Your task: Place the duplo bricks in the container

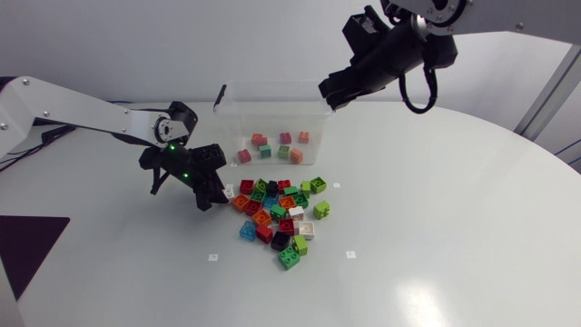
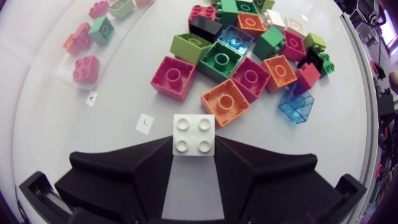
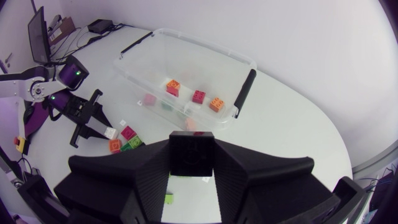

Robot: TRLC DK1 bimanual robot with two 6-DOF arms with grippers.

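Left hand [image 2: 194,163] clamped on white brick [image 2: 194,134] beside brick pile [image 2: 249,76], right hand [image 3: 191,182] gripping black brick [image 3: 191,152] by container [image 3: 205,48] near surface's far edge

From above, the white brick [image 2: 194,134] in the left gripper [image 1: 218,198] is visible at the fingertips; the right gripper's [image 1: 329,98] black brick [image 3: 191,153] is probably hidden behind its fingers.

Two arms [image 1: 91,113], one container [image 1: 272,91], eight bricks [image 1: 259,139] inside, roughly twenty-five outside.
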